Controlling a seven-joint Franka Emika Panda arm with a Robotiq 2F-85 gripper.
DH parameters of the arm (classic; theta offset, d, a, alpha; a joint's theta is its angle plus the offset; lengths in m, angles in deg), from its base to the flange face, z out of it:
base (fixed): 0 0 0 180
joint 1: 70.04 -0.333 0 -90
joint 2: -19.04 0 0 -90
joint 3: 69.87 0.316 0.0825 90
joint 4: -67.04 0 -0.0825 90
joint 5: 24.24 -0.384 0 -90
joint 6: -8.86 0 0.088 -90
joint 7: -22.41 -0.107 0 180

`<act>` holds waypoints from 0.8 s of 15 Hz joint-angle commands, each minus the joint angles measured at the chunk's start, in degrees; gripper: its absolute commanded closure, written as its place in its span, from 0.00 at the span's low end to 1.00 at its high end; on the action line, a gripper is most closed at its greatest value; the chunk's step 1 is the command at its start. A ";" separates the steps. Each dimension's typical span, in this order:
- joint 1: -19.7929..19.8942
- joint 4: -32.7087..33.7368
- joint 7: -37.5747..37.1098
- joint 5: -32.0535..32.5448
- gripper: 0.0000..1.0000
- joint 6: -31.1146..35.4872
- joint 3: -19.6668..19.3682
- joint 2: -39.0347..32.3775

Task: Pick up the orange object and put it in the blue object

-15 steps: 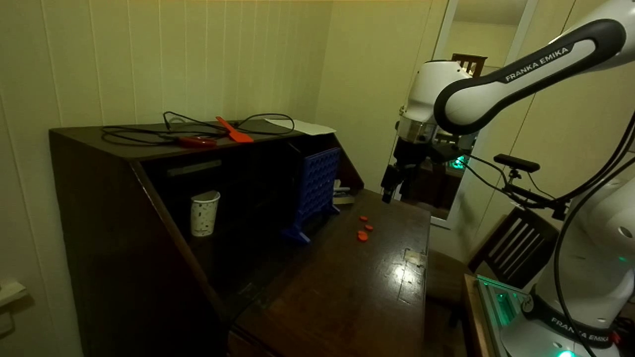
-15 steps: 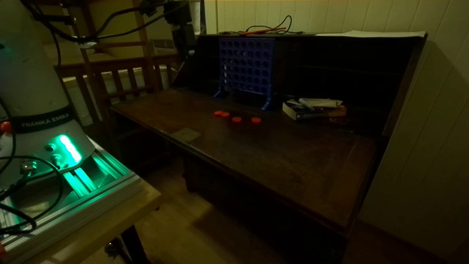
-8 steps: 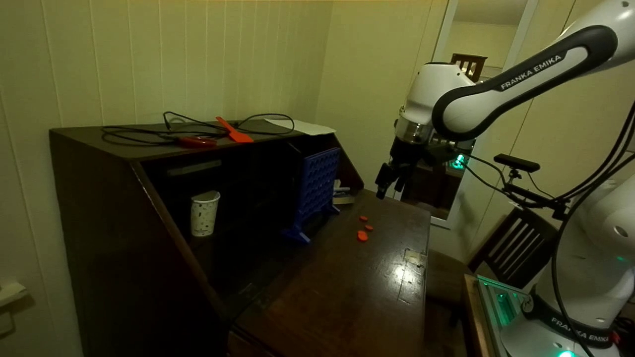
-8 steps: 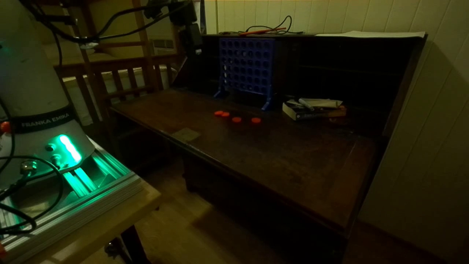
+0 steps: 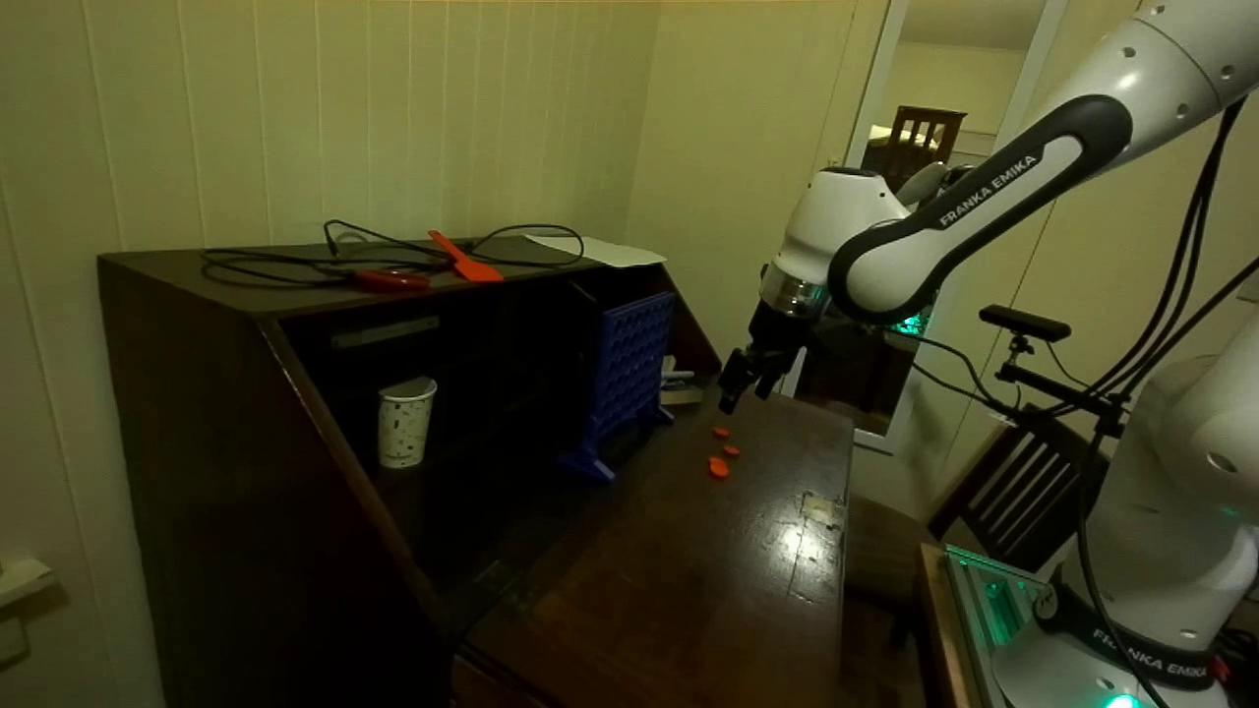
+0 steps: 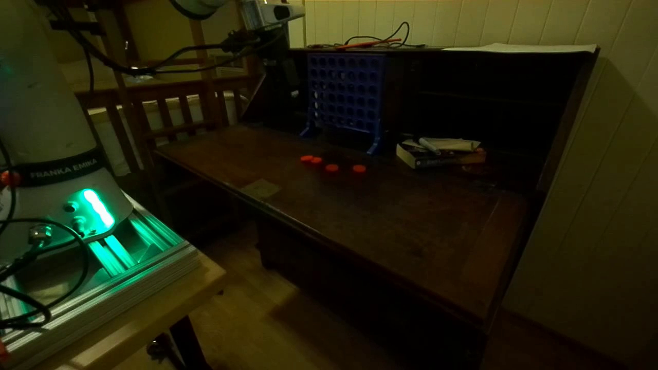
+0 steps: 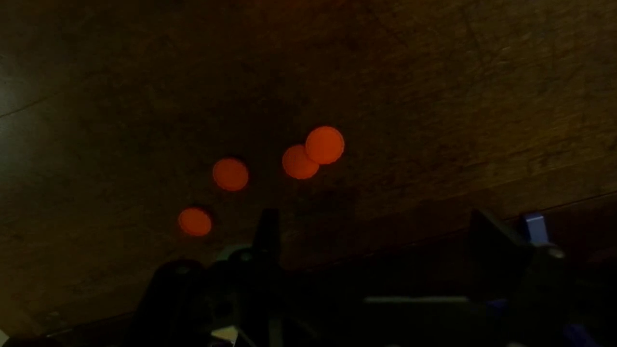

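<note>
My pincer (image 7: 373, 214) is empty, jaws wide apart, above the surface (image 6: 411, 221). Four orange discs (image 6: 332, 168) lie there, near side of the blue rack (image 6: 347, 92) in an exterior view. In the wrist view: an overlapping pair (image 7: 318, 152), two singles (image 7: 231, 174) to its left. Step in hand, my read: approach. Do it well: pick a single so a second disc doesn't drag along, centre over it, drop straight, almost brush the surface, pinch across the rim. Discs look thin; too high likely misses.

Open air between my gripper (image 5: 745, 397) and orange discs (image 7: 231, 174).
Obstacles: upright blue rack (image 5: 634, 359) near them, book (image 6: 446, 161) near its foot.
</note>
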 commanded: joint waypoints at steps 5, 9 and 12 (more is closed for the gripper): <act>-0.85 0.58 0.88 0.75 0.00 8.40 -1.79 -10.72; -2.44 0.13 3.27 -2.46 0.00 15.43 -3.52 -15.95; -3.56 -0.30 8.28 -9.62 0.00 21.81 -3.69 -19.51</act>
